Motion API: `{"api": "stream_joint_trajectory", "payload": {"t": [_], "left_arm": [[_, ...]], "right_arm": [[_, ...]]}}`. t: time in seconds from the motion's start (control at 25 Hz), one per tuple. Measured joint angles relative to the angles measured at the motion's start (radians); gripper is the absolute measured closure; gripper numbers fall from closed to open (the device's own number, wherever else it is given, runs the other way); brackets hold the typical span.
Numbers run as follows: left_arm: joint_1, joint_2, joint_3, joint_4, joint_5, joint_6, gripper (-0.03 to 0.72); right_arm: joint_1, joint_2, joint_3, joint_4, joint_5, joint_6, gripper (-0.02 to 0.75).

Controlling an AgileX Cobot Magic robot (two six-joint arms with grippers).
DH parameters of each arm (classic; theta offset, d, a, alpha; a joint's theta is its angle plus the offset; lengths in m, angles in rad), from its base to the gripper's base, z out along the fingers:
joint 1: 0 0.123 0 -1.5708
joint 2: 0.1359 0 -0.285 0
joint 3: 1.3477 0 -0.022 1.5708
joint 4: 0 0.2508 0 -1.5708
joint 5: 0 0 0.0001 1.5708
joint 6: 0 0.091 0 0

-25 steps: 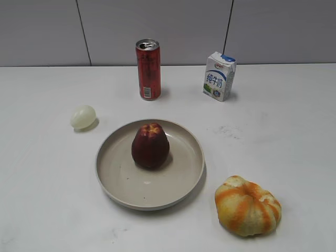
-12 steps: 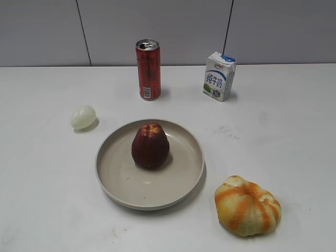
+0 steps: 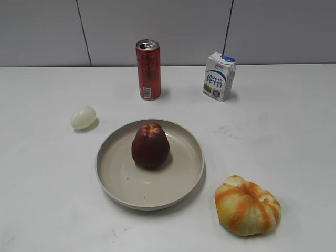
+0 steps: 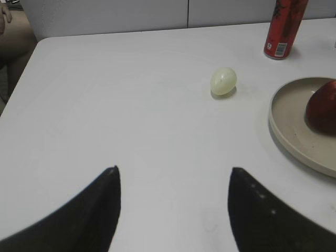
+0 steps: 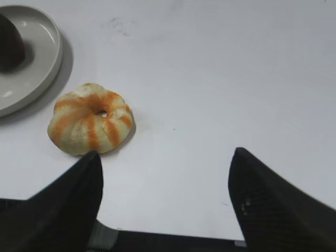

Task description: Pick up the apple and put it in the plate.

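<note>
The dark red apple stands upright inside the beige plate at the middle of the table. The left wrist view shows the plate's rim and part of the apple at its right edge. The right wrist view shows the plate and a sliver of the apple at top left. My left gripper is open and empty over bare table, left of the plate. My right gripper is open and empty near the table's front edge. Neither gripper shows in the exterior view.
A red can and a milk carton stand at the back. A small pale egg-shaped thing lies left of the plate. An orange-and-yellow pumpkin-like fruit lies at front right, close to my right gripper's left finger.
</note>
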Motion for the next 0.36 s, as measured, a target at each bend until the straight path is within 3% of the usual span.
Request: {"api": "stream_joint_trajectory", "payload": {"t": [0.36], "left_arm": [[0.000,0.000,0.000,0.000,0.000,0.000,0.197]], "right_arm": [[0.000,-0.149,0.000,0.000,0.003,-0.001,0.146]]}}
